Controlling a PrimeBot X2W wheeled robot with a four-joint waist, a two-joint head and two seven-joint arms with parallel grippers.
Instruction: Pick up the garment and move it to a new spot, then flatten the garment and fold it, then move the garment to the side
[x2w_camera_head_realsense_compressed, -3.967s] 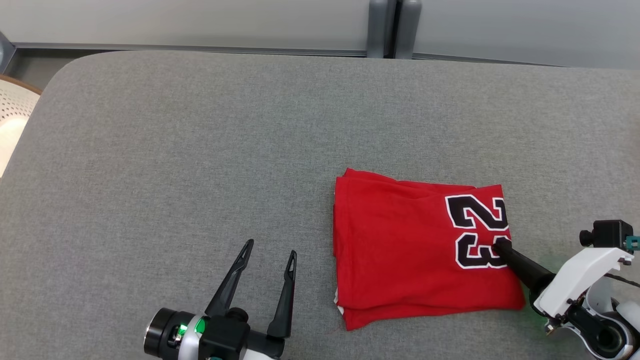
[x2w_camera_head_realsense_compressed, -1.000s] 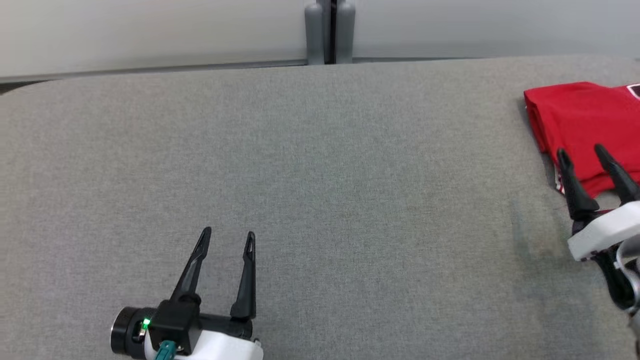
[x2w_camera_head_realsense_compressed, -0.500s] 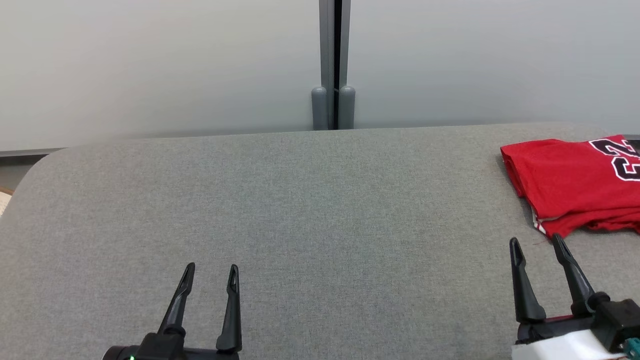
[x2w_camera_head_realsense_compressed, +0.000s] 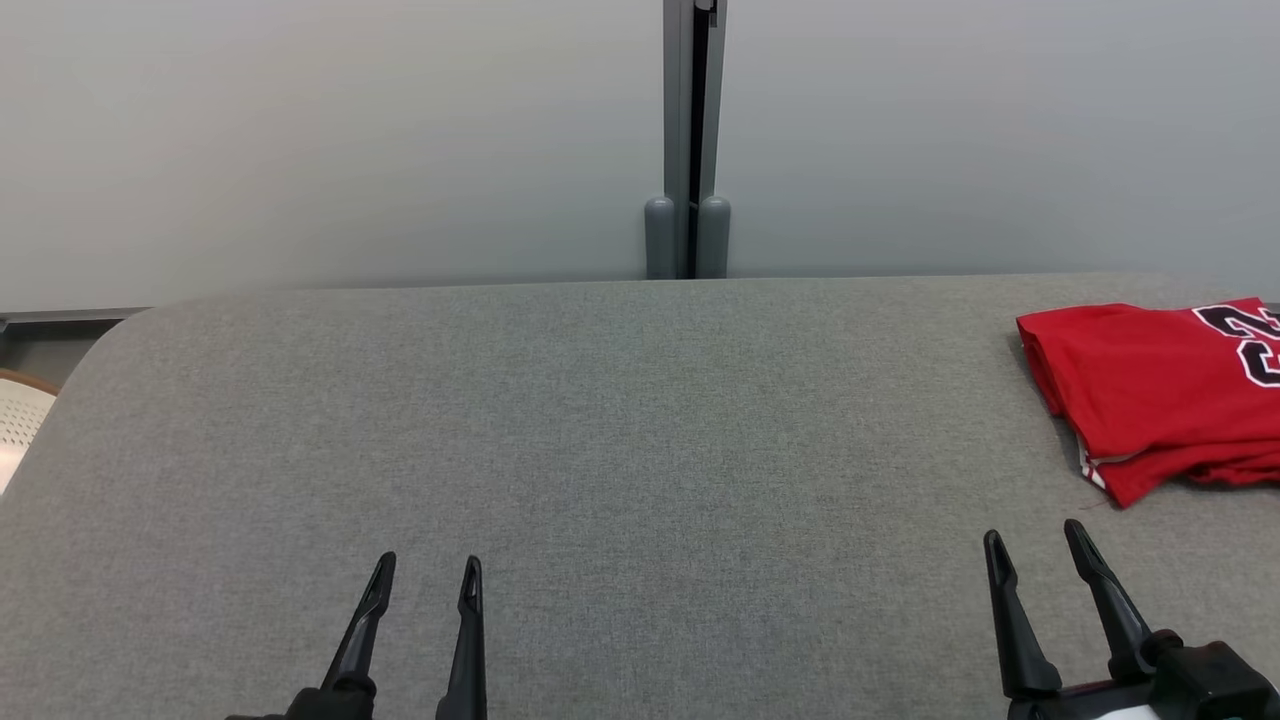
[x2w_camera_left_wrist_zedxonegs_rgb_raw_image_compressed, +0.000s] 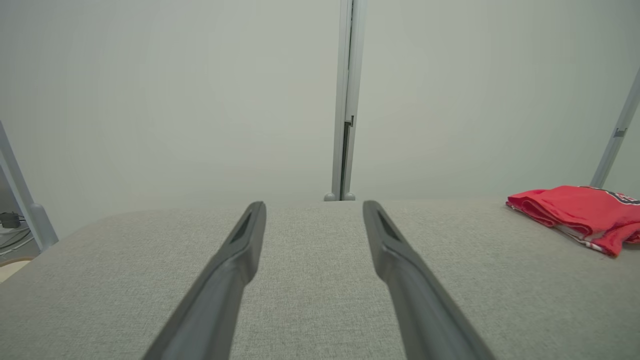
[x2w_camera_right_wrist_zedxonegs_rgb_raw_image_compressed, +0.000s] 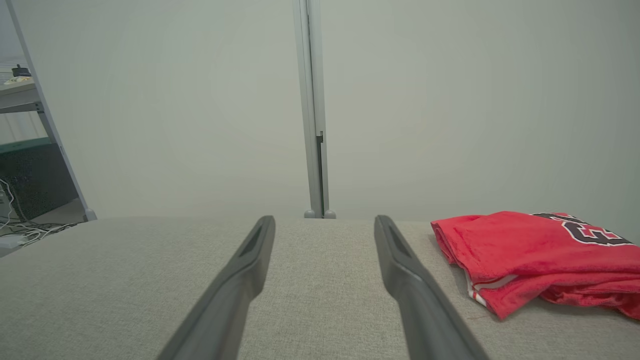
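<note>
While the garment (x2w_camera_head_realsense_compressed: 1150, 390) lies folded, left gripper (x2w_camera_head_realsense_compressed: 429, 563) and right gripper (x2w_camera_head_realsense_compressed: 1034, 534) show jaws spread apart.

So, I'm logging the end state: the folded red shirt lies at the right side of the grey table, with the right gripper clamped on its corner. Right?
Not quite. The right gripper is open and apart from the shirt, as the head view shows. The folded red shirt does lie at the right side of the grey table.

Only print is black, white-outlined block numerals (x2w_camera_head_realsense_compressed: 1250, 345) on the folded red garment (x2w_camera_head_realsense_compressed: 1150, 400), cut off at the head view's right edge and too slanted in the right wrist view to read fully.
</note>
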